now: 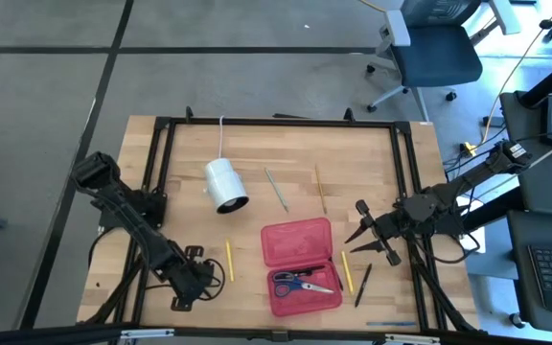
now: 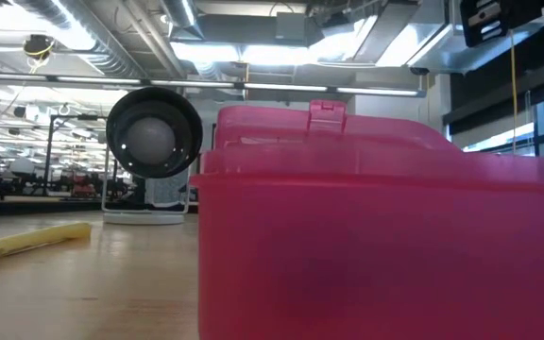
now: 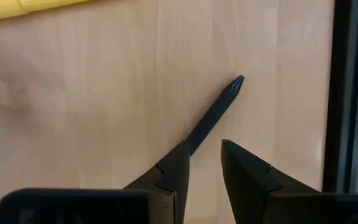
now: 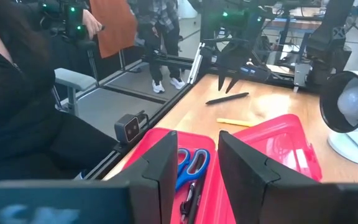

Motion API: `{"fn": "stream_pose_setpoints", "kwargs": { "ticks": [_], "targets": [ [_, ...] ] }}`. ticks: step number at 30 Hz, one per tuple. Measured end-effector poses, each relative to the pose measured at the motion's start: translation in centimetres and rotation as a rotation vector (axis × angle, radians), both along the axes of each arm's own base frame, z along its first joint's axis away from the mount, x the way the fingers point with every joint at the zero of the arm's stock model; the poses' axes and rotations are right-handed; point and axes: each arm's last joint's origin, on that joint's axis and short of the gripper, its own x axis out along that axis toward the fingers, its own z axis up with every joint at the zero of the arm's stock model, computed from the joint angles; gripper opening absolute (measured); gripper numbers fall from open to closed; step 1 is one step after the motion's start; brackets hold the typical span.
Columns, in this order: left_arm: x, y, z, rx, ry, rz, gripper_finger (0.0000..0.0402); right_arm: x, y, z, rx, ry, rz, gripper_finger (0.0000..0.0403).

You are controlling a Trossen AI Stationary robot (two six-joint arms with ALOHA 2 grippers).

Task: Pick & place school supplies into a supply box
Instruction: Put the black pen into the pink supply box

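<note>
The red supply box lies open on the table, its lid folded back. Blue-handled scissors and a dark pen lie in its base. My left gripper is slightly open, pointing down near the table's near left corner over a black pen; one end of the pen is hidden behind a finger. A yellow pencil lies left of the box. My right gripper is open, right of the box and above the table. Another yellow pencil and a black pen lie below it. My left gripper stands over the black pen from above, and the pen runs under one finger. I cannot tell whether that finger touches it. The pen lies flat on the table.
A white lamp with a cord stands behind the box. A green pencil and a wood-coloured pencil lie on the far half of the table. A black frame runs along the table's edges. People show beyond the table in the right wrist view.
</note>
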Motion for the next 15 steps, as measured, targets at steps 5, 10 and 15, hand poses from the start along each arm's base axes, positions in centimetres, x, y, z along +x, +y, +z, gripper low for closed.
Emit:
{"fn": "stream_pose_setpoints", "kwargs": {
  "ticks": [5, 10, 15],
  "targets": [
    [0.19, 0.17, 0.0, 0.003, -0.004, 0.008, 0.0088, 0.0, 0.0, 0.0, 0.0, 0.0, 0.0, 0.0119],
    [0.35, 0.31, 0.01, 0.005, -0.007, 0.017, 0.0094, 0.0, 0.0, -0.02, -0.003, 0.001, 0.0, 0.0119],
    [0.35, 0.31, 0.0, 0.006, -0.008, 0.015, 0.0106, 0.0, 0.0, -0.03, -0.004, 0.001, 0.0, 0.0119]
  ]
}}
